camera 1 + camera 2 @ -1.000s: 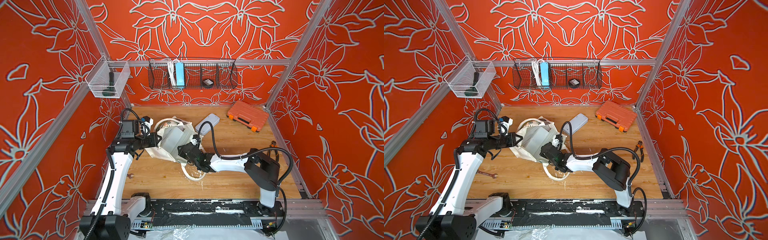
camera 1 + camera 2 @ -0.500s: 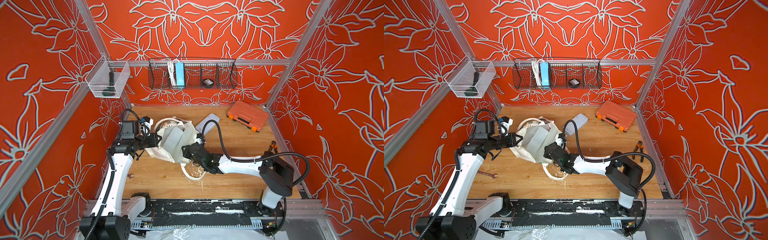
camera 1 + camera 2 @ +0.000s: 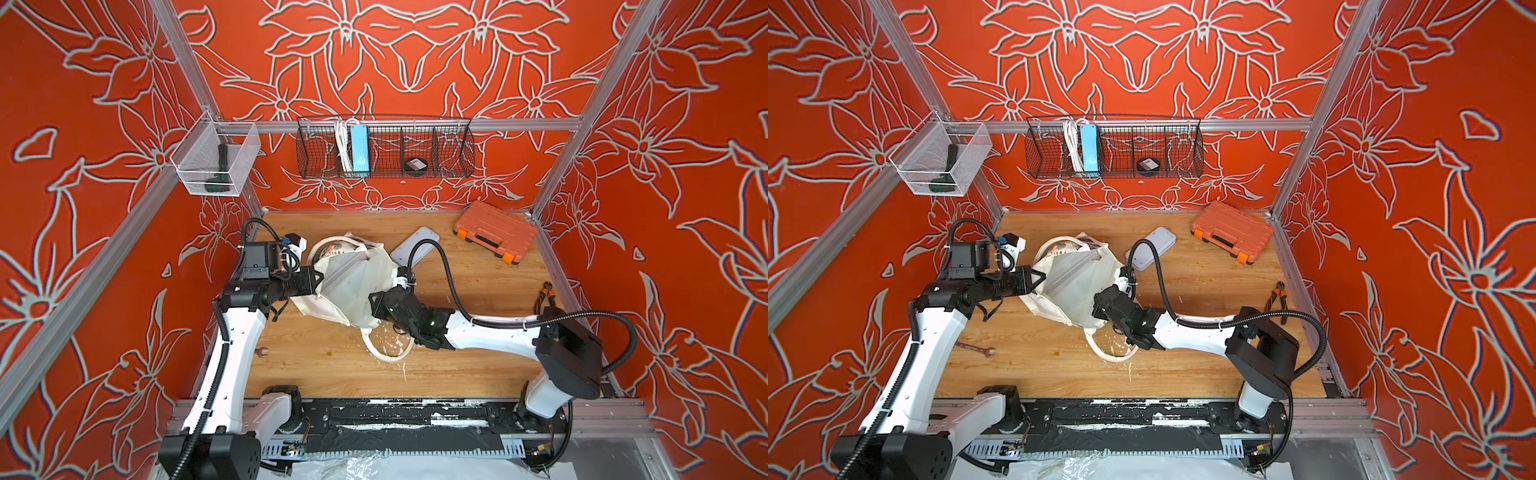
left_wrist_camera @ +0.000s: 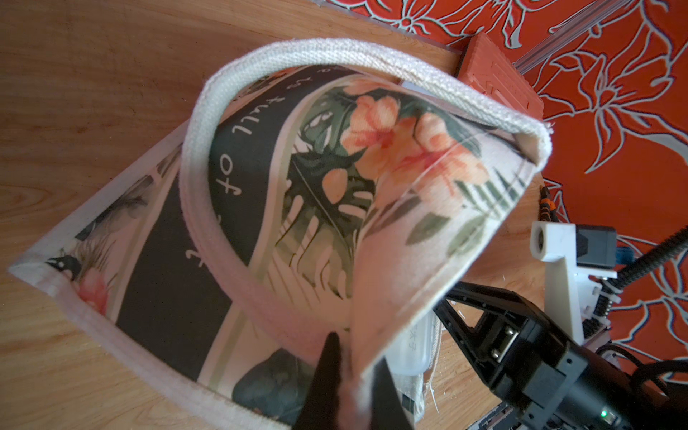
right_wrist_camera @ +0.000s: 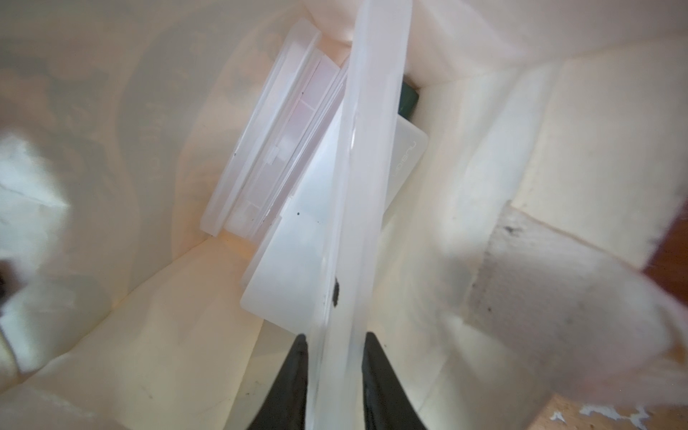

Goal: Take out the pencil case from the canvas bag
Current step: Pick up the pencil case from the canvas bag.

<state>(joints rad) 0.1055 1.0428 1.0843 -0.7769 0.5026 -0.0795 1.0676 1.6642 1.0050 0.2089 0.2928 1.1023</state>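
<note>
Right gripper (image 5: 335, 337): part open around the thin edge of the translucent pencil case (image 5: 368, 149), inside the canvas bag (image 3: 353, 286) toward the left edge of the tabletop (image 3: 478, 291). Left gripper (image 4: 352, 353): pinched shut on bag cloth. Likely light, stiff, slick; best held across that rim.

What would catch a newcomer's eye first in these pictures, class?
The cream canvas bag in the middle of the wooden table, its edge pinched by the left gripper. The right gripper reaches inside it, part open around a translucent case. An orange tool case lies at the far right corner.
</note>
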